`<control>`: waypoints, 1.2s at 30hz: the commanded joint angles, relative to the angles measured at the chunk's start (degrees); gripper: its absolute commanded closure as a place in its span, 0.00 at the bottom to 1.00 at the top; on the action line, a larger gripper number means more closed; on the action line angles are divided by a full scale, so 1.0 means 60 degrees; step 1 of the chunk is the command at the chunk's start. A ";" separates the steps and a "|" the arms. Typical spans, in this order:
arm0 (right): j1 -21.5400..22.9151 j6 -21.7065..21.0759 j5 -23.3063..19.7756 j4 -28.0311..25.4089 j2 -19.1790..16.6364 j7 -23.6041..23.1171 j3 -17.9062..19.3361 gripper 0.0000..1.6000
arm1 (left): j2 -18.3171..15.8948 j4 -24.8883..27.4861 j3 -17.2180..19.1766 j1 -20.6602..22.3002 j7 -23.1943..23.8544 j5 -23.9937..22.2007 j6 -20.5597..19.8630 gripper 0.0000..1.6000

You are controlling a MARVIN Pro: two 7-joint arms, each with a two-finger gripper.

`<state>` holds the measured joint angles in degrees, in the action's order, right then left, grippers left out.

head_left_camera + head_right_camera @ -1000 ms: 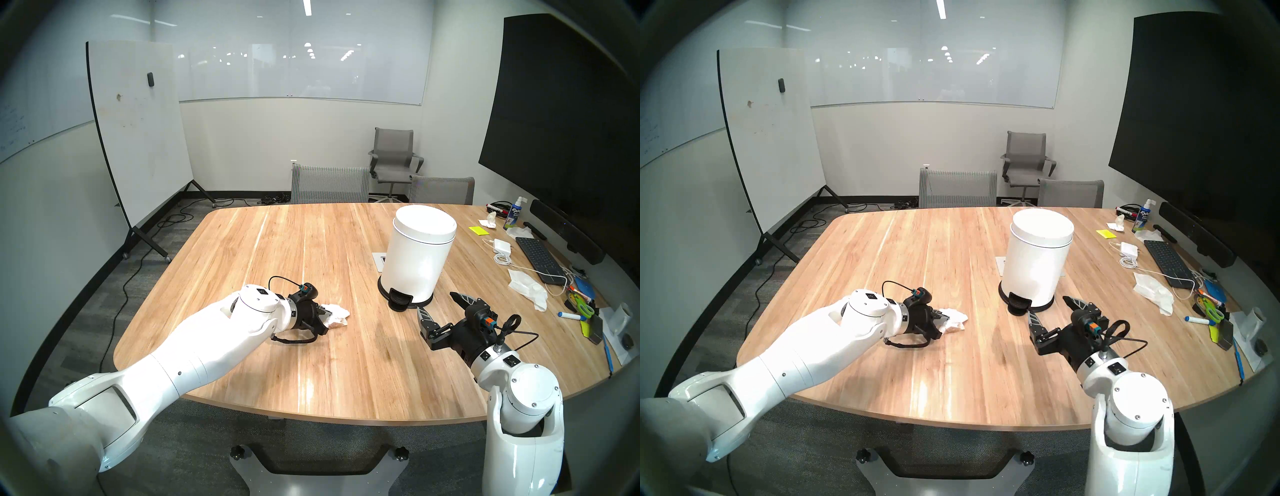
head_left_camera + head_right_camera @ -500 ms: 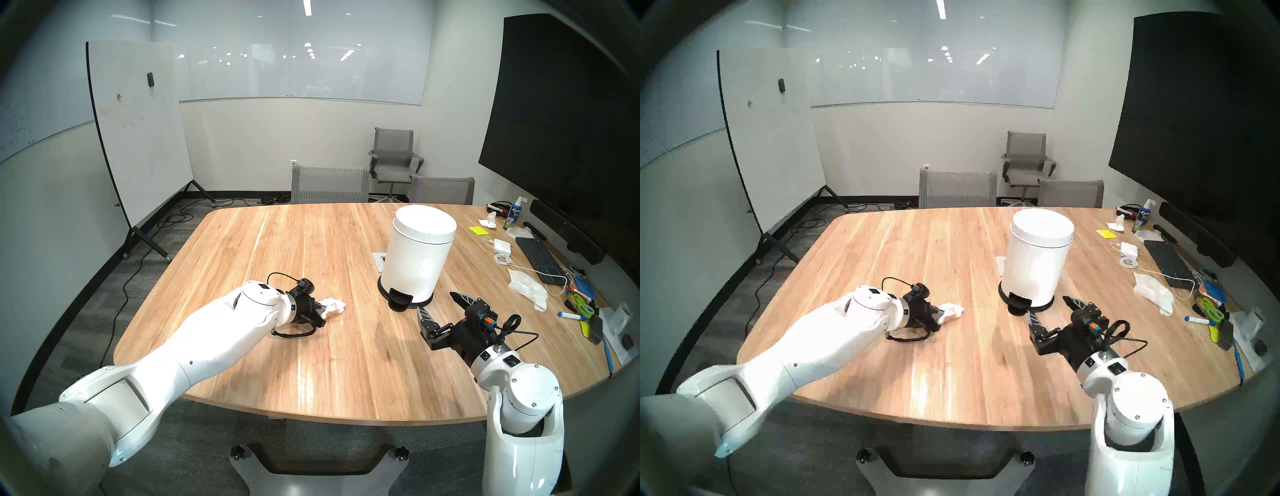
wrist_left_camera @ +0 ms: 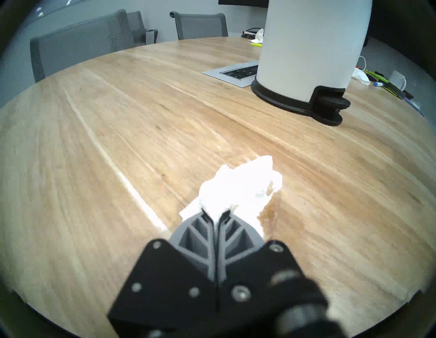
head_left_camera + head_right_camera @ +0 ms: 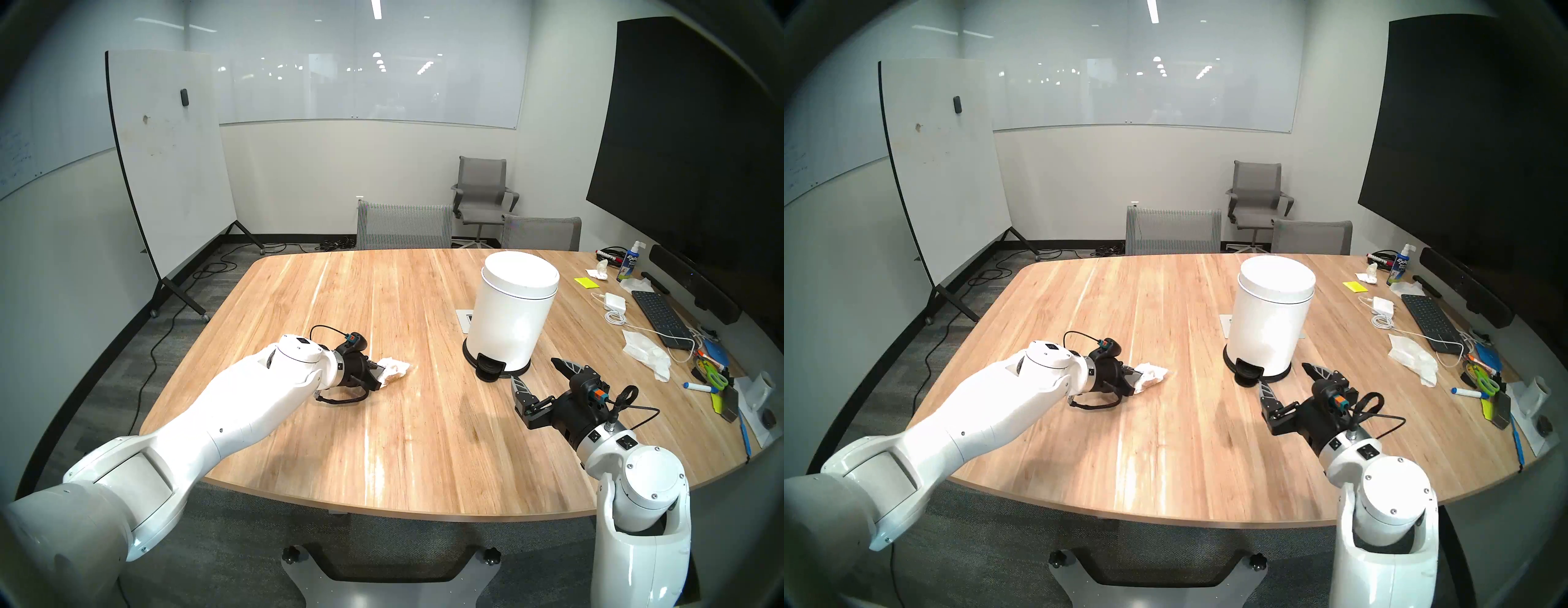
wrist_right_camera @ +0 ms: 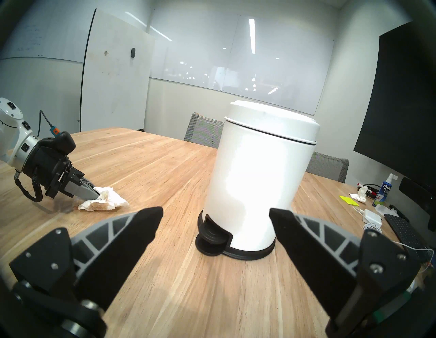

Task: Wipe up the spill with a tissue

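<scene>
Pinching a crumpled white tissue (image 4: 394,368) against the pale, streaky-grained wooden table (image 4: 382,446), the left gripper (image 4: 379,370) is keeping its ribbed grey fingers (image 3: 200,233) clenched together on the wad's near end. The paper is bunching out ahead of the fingertips, soft and lumpy, its underside tinted tan where it is lying on the wood. A thin amber film, the spill (image 3: 267,213), is showing on the grain just beside the fingers, touching the tissue's edge on one side. Ahead of those fingers and off to the right, a smooth white cylindrical pedal bin (image 4: 511,312) is standing upright on a black base ring, lid down, its black pedal (image 4: 490,368) jutting toward the robot. A grey power panel (image 3: 236,73) is sitting flush in the tabletop beside the bin. Further right, the right gripper (image 4: 541,380) is hovering above the table with its black-tipped fingers (image 5: 141,226) spread wide, holding nothing; the pedal is lying just beyond the gap between them. Past its outer finger, more crumpled tissues (image 4: 647,352), a black keyboard (image 4: 659,316) and markers are crowding the table's edge.
</scene>
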<state>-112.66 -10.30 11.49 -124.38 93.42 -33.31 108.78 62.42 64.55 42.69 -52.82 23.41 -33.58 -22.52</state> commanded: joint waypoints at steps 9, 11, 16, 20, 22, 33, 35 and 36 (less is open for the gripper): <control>0.0034 0.0020 -0.0009 -0.0213 -0.0002 -0.0004 -0.0022 0.00 | -0.1840 0.1455 0.0360 -0.0734 0.0732 -0.0299 0.0017 1.00; 0.0033 0.0020 -0.0009 -0.0214 -0.0002 -0.0004 -0.0022 0.00 | -0.2063 0.1623 0.0380 -0.0917 0.0799 -0.0354 0.0012 1.00; 0.0032 0.0018 -0.0009 -0.0216 -0.0001 -0.0004 -0.0022 0.00 | -0.2421 0.1794 0.0378 -0.1276 0.0929 -0.0421 0.0123 1.00; 0.0031 0.0016 -0.0008 -0.0219 -0.0001 -0.0004 -0.0022 0.00 | -0.2658 0.2010 0.0347 -0.1578 0.0995 -0.0473 0.0197 1.00; 0.0031 0.0016 -0.0008 -0.0220 -0.0001 -0.0004 -0.0022 0.00 | -0.2733 0.2104 0.0333 -0.1685 0.1017 -0.0495 0.0241 1.00; 0.0031 0.0016 -0.0008 -0.0218 -0.0001 -0.0004 -0.0022 0.00 | -0.3146 0.3378 0.0329 -0.2244 0.0889 -0.0769 0.0028 1.00; 0.0031 0.0016 -0.0008 -0.0220 -0.0001 -0.0004 -0.0022 0.00 | -0.3166 0.3563 0.0346 -0.2302 0.0815 -0.0801 -0.0037 1.00; 0.0030 0.0015 -0.0007 -0.0221 -0.0001 -0.0004 -0.0023 0.00 | -0.3160 0.3642 0.0357 -0.2324 0.0763 -0.0813 -0.0077 1.00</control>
<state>-112.66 -10.30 11.49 -124.38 93.42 -33.31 108.78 44.85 81.65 44.73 -64.54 29.15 -37.61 -21.76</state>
